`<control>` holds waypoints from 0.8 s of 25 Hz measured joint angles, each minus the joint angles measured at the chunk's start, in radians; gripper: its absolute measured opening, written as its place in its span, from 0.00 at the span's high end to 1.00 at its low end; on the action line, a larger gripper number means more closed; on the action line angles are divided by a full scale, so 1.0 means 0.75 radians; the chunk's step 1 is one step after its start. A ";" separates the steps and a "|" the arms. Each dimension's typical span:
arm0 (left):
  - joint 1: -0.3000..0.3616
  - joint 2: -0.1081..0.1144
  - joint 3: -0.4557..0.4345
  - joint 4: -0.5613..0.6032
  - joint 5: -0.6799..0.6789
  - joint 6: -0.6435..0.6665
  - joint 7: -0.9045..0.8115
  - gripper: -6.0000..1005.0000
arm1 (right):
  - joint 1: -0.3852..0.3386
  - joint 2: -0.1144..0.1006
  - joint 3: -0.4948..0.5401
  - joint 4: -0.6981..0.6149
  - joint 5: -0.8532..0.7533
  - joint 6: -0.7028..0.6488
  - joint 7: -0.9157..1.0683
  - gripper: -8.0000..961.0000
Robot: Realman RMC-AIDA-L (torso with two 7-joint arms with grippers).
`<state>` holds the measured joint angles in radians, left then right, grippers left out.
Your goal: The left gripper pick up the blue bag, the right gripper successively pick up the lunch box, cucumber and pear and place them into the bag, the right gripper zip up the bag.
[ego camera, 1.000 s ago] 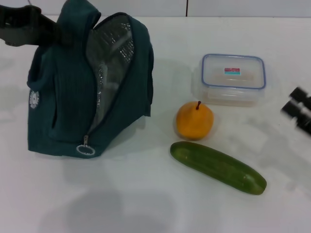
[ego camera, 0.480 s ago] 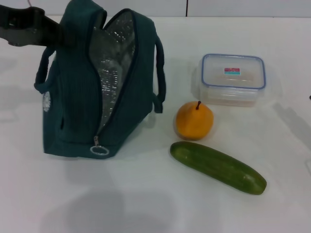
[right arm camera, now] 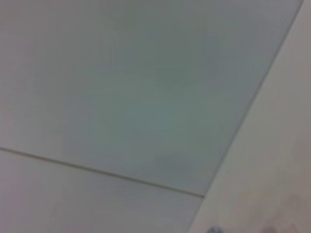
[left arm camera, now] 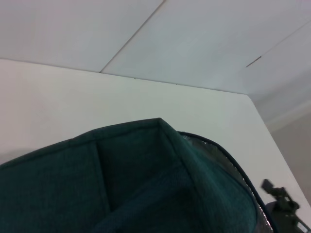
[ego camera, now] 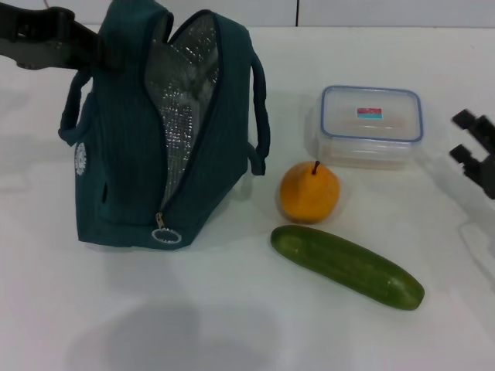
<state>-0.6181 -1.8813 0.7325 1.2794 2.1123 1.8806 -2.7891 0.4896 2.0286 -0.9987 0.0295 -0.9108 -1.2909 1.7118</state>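
— Head view? Left gripper [ego camera: 93, 50] clamped on blue bag [ego camera: 166, 131], unzipped, upright beside pear [ego camera: 309, 191]. Right gripper [ego camera: 473, 147] spread apart, near lunch box [ego camera: 372, 124].
— Left wrist? Bag top, close up.

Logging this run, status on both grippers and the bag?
Left gripper at blue bag top, bag upright, unzipped. Right gripper open, beside lunch box, holding nothing. Pear, cucumber on table. Nothing blocking.
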 joint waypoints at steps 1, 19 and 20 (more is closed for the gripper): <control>0.000 0.000 0.000 0.000 0.000 0.000 0.002 0.95 | 0.000 0.000 0.000 0.000 0.000 0.000 0.000 0.14; 0.002 -0.008 -0.005 0.008 -0.010 0.000 0.040 0.95 | 0.167 -0.001 0.010 0.030 -0.019 0.154 0.002 0.15; 0.003 -0.010 -0.006 0.008 -0.010 0.000 0.042 0.95 | 0.173 -0.001 0.012 0.028 -0.018 0.154 0.003 0.15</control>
<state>-0.6159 -1.8885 0.7281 1.2857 2.1044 1.8806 -2.7573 0.6190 2.0278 -0.9900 0.0506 -0.9241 -1.1753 1.7137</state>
